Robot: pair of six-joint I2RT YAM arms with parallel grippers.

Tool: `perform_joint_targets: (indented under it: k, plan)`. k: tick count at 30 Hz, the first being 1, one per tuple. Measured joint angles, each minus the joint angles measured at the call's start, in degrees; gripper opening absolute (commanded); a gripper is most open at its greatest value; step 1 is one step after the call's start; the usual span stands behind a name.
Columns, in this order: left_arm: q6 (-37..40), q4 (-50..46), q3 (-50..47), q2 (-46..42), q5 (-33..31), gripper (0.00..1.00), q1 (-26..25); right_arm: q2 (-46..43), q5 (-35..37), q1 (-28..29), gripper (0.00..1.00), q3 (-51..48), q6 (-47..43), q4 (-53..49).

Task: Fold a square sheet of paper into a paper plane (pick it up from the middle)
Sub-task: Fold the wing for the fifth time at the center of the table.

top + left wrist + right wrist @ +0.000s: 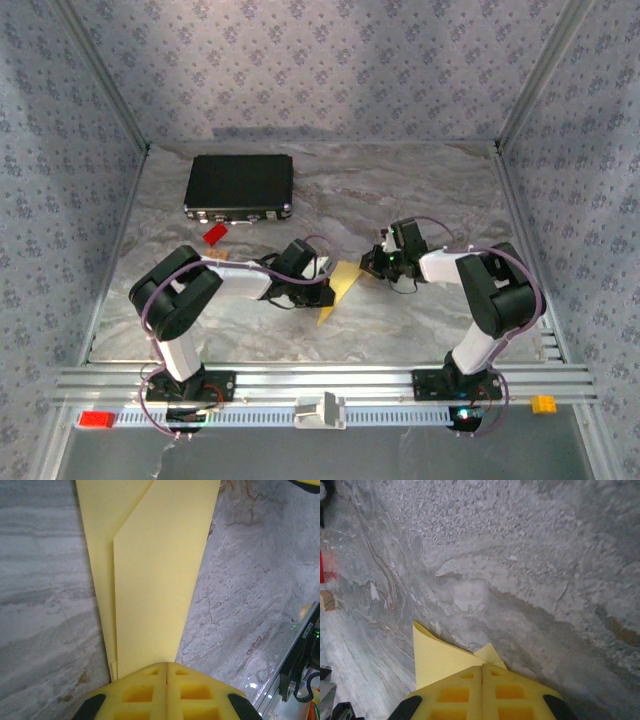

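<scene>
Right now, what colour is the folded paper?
Pale yellow, plain and unmarked. The paper shows best in the left wrist view.

No text, number or brand could be read. A short line of white lettering ran along a black part at the right edge of the left wrist view, too blurred to make out. The paper was plain yellow and unmarked. The black case at the far left showed only small pale specks along its near side, too small to tell as letters.
</scene>
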Motion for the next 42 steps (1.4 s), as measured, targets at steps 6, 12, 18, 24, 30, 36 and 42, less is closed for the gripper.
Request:
perform_joint_targets:
  k: [6,12,18,24,30,36,42]
  plan:
    - [0.0,-0.04,0.0,0.0,0.02,0.0,0.0,0.33,0.87,-3.52,0.07,1.46,-0.59,-1.14]
    - [0.0,-0.04,0.0,0.0,0.02,0.0,0.0,-5.62,2.54,-3.08,0.08,2.4,-1.44,-4.66]
    - [0.0,-0.07,0.0,-0.02,0.02,0.0,0.0,-8.33,2.58,3.69,0.06,2.36,-1.16,-4.28]
    - [0.0,-0.07,0.0,-0.02,0.04,0.0,0.0,-3.17,2.4,6.05,0.04,1.09,0.07,-1.81]
    - [0.02,-1.27,0.37,-0.35,0.2,0.0,0.0,-0.28,2.23,5.44,0.02,0.96,0.02,-1.66]
    - [0.72,-6.21,4.83,-0.48,0.22,0.04,0.0,-0.28,2.21,5.4,0.02,0.48,0.04,-0.85]
    - [2.21,-7.34,12.07,2.23,1.18,0.05,0.0,-0.33,1.97,5.22,0.02,-0.33,0.11,0.76]
